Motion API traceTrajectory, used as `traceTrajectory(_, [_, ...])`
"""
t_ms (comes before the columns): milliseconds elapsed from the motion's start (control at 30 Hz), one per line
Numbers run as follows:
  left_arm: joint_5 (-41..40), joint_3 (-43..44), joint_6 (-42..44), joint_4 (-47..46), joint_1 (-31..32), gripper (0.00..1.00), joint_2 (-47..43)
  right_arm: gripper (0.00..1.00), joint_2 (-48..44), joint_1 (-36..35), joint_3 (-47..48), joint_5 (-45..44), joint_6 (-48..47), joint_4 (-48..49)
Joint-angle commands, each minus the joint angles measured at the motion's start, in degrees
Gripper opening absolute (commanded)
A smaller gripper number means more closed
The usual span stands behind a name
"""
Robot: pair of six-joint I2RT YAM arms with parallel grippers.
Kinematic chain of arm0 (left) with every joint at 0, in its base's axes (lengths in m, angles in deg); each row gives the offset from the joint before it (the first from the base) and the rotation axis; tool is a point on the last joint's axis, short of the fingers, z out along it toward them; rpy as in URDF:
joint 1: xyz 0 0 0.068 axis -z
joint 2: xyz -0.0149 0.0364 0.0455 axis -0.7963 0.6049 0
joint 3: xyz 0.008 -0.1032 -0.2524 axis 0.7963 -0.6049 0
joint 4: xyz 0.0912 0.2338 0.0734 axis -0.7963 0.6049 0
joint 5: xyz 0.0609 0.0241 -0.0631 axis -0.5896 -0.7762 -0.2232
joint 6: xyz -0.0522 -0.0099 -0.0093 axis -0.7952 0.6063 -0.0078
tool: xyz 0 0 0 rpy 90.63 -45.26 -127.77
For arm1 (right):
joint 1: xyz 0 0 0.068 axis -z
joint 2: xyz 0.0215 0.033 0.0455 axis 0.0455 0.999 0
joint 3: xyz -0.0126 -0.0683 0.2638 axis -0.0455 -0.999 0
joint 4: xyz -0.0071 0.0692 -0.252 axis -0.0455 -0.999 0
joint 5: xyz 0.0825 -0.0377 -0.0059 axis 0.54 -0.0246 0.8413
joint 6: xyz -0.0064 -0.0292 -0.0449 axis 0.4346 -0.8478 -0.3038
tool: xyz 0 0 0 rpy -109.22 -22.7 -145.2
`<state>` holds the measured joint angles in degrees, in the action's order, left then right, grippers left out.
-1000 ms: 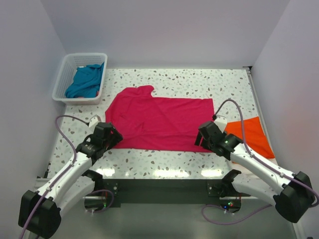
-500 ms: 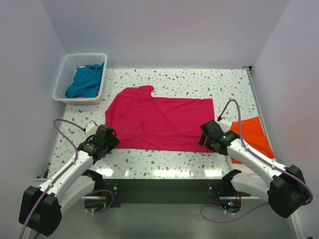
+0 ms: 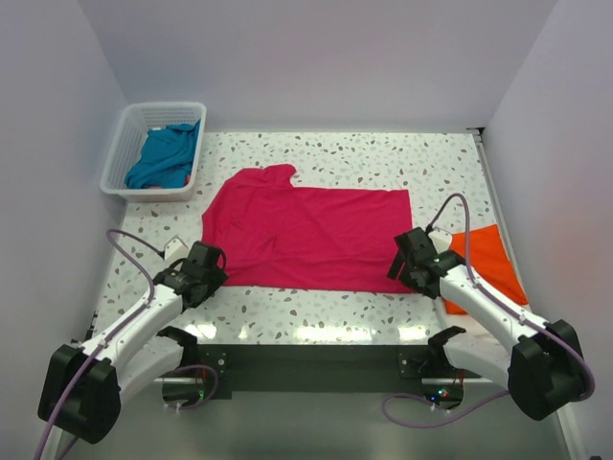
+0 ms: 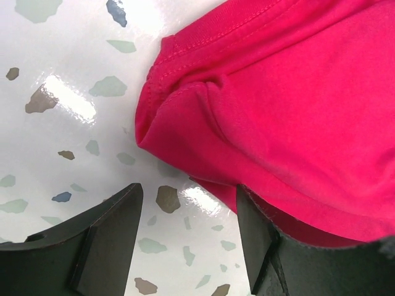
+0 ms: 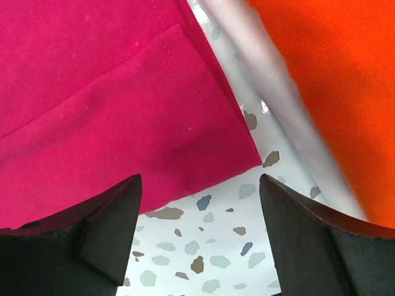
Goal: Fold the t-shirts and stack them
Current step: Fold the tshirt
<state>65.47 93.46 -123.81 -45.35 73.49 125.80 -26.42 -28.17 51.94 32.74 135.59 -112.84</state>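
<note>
The crimson-pink t-shirt [image 3: 306, 235] lies spread flat mid-table. My left gripper [image 3: 204, 271] is open just off its near left corner; the left wrist view shows that bunched corner [image 4: 185, 123] ahead of the open fingers [image 4: 105, 234], with the right finger under a fold of cloth. My right gripper [image 3: 410, 264] is open at the near right corner; the hem corner [image 5: 203, 142] lies just beyond the fingers [image 5: 111, 228]. The orange t-shirt [image 3: 484, 264] lies at the right, also in the right wrist view [image 5: 333, 80]. The teal-blue t-shirt [image 3: 165, 155] is in the basket.
The white lattice basket [image 3: 123, 153] stands at the far left corner of the speckled table [image 3: 383, 153]. Walls close in on the left, back and right. A pale cable or strip [image 5: 271, 92] runs between the pink and orange shirts.
Both grippers have drawn back off the pink shirt's near corners toward the table's front edge. The right gripper also shifted right. The shirts have not moved.
</note>
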Motion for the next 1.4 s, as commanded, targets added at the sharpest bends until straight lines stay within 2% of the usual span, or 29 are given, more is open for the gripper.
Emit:
traceTrajectory(0, [-2.99,2.18,-1.41,-0.37,0.3,0.66,0.95,0.79,0.44,1.65,-0.14,1.88,-1.17,2.39])
traceTrajectory(200, [-3.96,2.27,-0.45,-1.69,-0.84,0.67,3.23,0.73,2.81,2.18,-1.02,4.61,-1.09,5.12])
traceTrajectory(433, [-2.47,1.57,2.71,-6.43,-5.41,0.68,6.65,0.63,4.93,2.62,-1.19,4.44,-0.65,6.26])
traceTrajectory(700, [-2.12,0.51,4.3,-10.21,-7.44,0.65,10.09,0.61,6.16,2.88,-2.86,5.67,-0.3,8.54])
traceTrajectory(800, [-2.12,0.33,4.74,-11.18,-7.79,0.58,10.79,0.58,7.82,2.89,-2.95,6.37,-0.56,9.34])
traceTrajectory(867, [-1.85,0.25,5.18,-11.54,-7.96,0.47,11.14,0.53,8.53,2.97,-3.13,6.72,-0.73,10.13])
traceTrajectory(900, [-1.77,0.33,5.27,-11.8,-8.05,0.43,11.32,0.46,8.62,2.97,-3.21,6.98,-0.65,10.3])
traceTrajectory(933, [-1.5,0.33,5.44,-11.89,-8.23,0.34,11.41,0.42,8.79,3.06,-3.22,7.07,-0.74,10.57])
traceTrajectory(1000, [-1.06,0.33,6.23,-11.8,-8.58,0.26,11.15,0.34,8.88,3.15,-3.22,7.6,-1.09,10.83])
traceTrajectory(1067, [-0.54,0.6,6.84,-11.45,-9.19,0.16,10.71,0.2,8.8,3.24,-3.04,8.48,-1.35,10.92])
traceTrajectory(1133, [-0.27,0.69,7.02,-10.4,-9.63,0.1,9.13,0.08,8.36,3.24,-2.95,9.97,-1.61,10.66])
traceTrajectory(1200, [-0.18,0.86,7.03,-8.74,-9.81,0.06,6.85,0.03,7.74,3.33,-2.86,11.28,-2.05,10.22])
traceTrajectory(1233, [-0.18,0.95,6.94,-8.12,-10.07,0.01,5.97,0.0,6.96,3.33,-2.86,12.34,-2.14,9.61])
traceTrajectory(1367, [0.34,1.12,6.32,-4.69,-10.95,0.0,0.7,0.0,2.83,3.5,-2.95,14.19,-2.23,6.53])
